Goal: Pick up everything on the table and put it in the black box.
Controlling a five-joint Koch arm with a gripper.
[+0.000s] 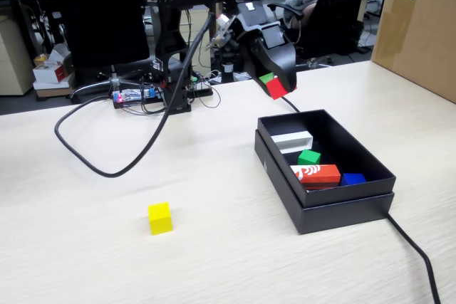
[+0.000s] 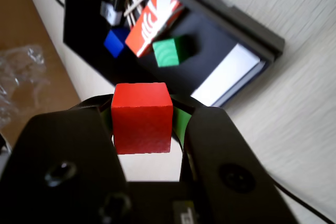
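Note:
My gripper [image 1: 278, 87] [image 2: 143, 121] is shut on the red cube [image 1: 276, 88] [image 2: 142, 124], held in the air just behind the far rim of the black box [image 1: 285, 194] [image 2: 84, 19]. Green pads line the jaws on both sides of the cube. A green cube [image 1: 308, 156] [image 2: 169, 52] lies inside the box. The yellow cube [image 1: 160, 218] sits alone on the pale wood table [image 1: 85, 247], to the front left in the fixed view.
Inside the box also lie an orange-red oblong block with a white mark [image 1: 316, 174] [image 2: 152, 20], a blue block [image 1: 353, 179] [image 2: 114, 41] and a white piece [image 1: 292, 140]. A thick black cable [image 1: 107, 169] loops over the table. A big brown carton [image 1: 420, 26] stands far right.

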